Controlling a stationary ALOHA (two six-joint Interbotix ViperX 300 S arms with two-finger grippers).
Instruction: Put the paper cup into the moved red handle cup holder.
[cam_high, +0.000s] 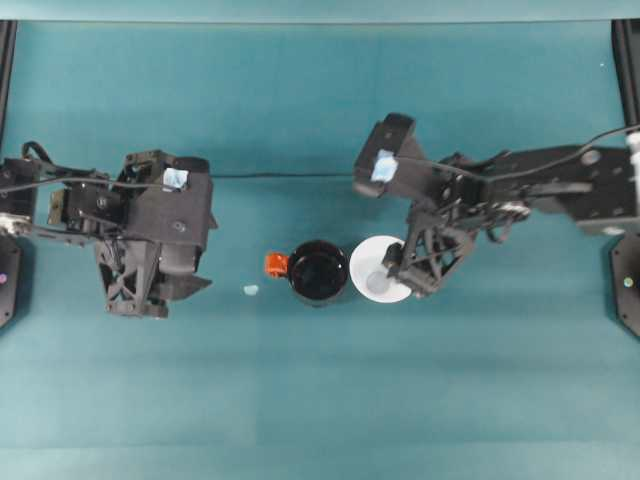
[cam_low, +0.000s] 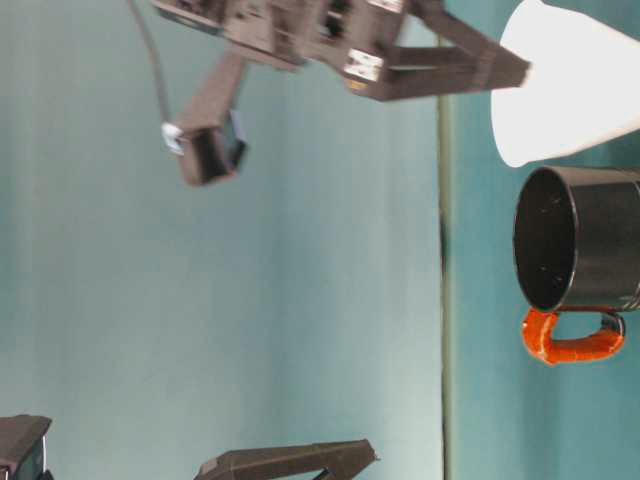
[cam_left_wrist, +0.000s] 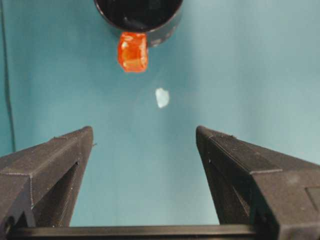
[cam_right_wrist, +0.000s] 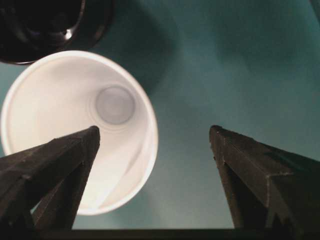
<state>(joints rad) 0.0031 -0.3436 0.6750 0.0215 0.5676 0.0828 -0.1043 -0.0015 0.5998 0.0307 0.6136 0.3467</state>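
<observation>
While the white paper cup (cam_high: 377, 268) stood upright on the teal table (cam_high: 320, 400), just at the 3 o'clock side of the glossy black red handle cup holder (cam_high: 318, 272) and all but touching it in the overhead view, the right gripper (cam_high: 408, 271) hung over the cup's far rim with its jaws spread wide. In the right wrist view one finger (cam_right_wrist: 55, 165) lay over the cup's mouth and the other (cam_right_wrist: 260, 175) over bare table at the cup's 3 o'clock side, so the rim wall sat between them, unpinched; that straddle looked like the setup for a rim pinch, which suits a flared, thin-walled cup that would crush if squeezed across its body. The holder's orange-red handle (cam_high: 275, 263) pointed to 9 o'clock, away from the cup, leaving the near side clear for a short lift and carry across. The left gripper (cam_left_wrist: 145, 137) rested well apart at the holder's 9 o'clock, jaws also apart and empty, facing the handle, seemingly parked out of the way. A small pale scrap (cam_high: 250, 290) lay on the table between it and the handle. The cup was not yet in the holder.
</observation>
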